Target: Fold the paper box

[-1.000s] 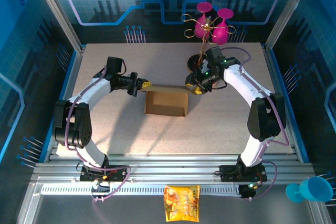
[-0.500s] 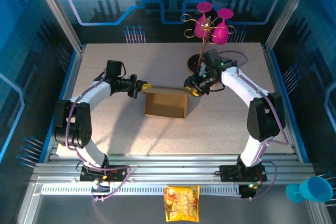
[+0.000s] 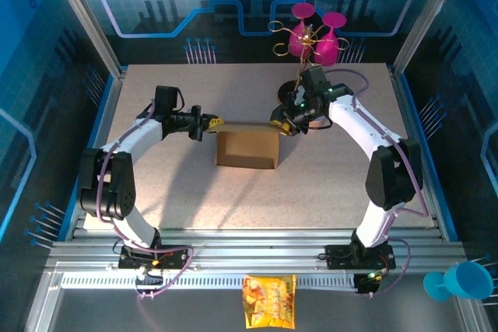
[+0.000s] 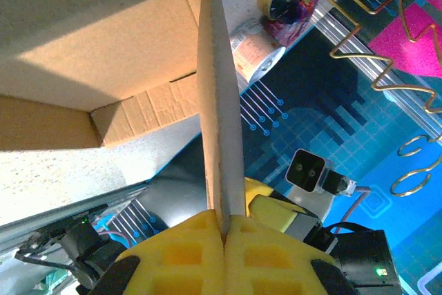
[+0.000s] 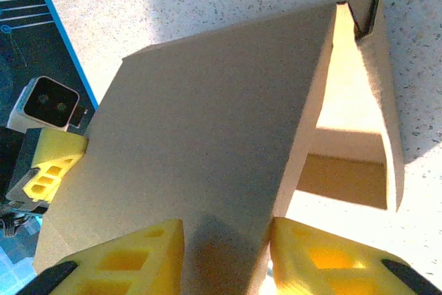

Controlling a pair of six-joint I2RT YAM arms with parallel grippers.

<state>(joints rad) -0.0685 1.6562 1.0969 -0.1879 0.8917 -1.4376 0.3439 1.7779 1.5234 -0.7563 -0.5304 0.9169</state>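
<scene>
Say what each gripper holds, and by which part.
The left gripper pinches the paper box by its raised flap's left edge. The right gripper straddles that flap's other end; a firm grip cannot be told.

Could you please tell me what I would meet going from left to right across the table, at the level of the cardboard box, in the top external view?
left hand → paper box → right hand
</scene>
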